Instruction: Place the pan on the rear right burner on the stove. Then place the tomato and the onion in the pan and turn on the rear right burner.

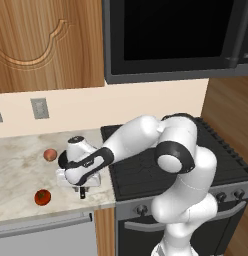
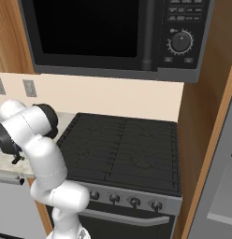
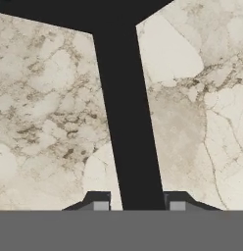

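Observation:
In the hand view the pan's [image 3: 69, 11] black body crosses the top, and its straight handle [image 3: 127, 122] runs down between my fingertips [image 3: 100, 206]. My gripper [image 3: 138, 206] is open and straddles the handle, with a thin gap on each side. From the left base view the gripper [image 1: 82, 192] sits low over the marble counter, just left of the stove [image 1: 141, 176], and my arm hides the pan. The onion [image 1: 50, 154] lies to its left, further back. The tomato [image 1: 42, 197] rests near the counter's front edge. The rear right burner [image 2: 148, 132] is bare.
A black microwave [image 2: 99, 32] hangs over the stove. The stove knobs [image 2: 134, 202] line its steel front above a bar handle. A tall wood panel [image 2: 202, 140] borders the stove on the right. Wall outlets [image 1: 39, 108] sit behind the counter [image 1: 16, 170].

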Robot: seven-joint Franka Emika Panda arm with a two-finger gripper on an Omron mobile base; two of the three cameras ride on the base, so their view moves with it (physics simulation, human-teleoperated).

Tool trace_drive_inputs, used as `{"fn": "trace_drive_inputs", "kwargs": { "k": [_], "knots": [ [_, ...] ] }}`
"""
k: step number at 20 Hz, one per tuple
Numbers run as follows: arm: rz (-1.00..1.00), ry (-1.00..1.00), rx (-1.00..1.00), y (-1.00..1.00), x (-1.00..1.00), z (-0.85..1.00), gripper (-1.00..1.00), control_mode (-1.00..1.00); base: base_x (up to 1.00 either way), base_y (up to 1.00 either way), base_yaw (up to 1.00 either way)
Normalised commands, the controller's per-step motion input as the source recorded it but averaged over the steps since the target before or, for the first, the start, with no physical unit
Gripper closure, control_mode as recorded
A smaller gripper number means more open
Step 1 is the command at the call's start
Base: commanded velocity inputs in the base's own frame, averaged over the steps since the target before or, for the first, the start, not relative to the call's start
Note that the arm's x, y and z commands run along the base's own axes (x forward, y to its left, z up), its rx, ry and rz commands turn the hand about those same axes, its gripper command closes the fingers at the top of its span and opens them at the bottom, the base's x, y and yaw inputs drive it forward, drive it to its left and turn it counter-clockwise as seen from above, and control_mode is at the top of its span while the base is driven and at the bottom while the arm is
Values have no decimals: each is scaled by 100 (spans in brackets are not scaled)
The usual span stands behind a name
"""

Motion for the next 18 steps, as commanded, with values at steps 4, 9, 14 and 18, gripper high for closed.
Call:
{"fn": "trace_drive_inputs", "kwargs": {
  "k": [4,9,14,18],
  "knots": [
    [0,0,0,0,0,0,100,-100,0,0,0],
    [0,0,0,0,0,0,100,-100,0,0,0],
    [0,0,0,0,0,0,100,-100,0,0,0],
    [0,-7,3,-11,-4,13,100,-100,0,0,0]
  ]
}}
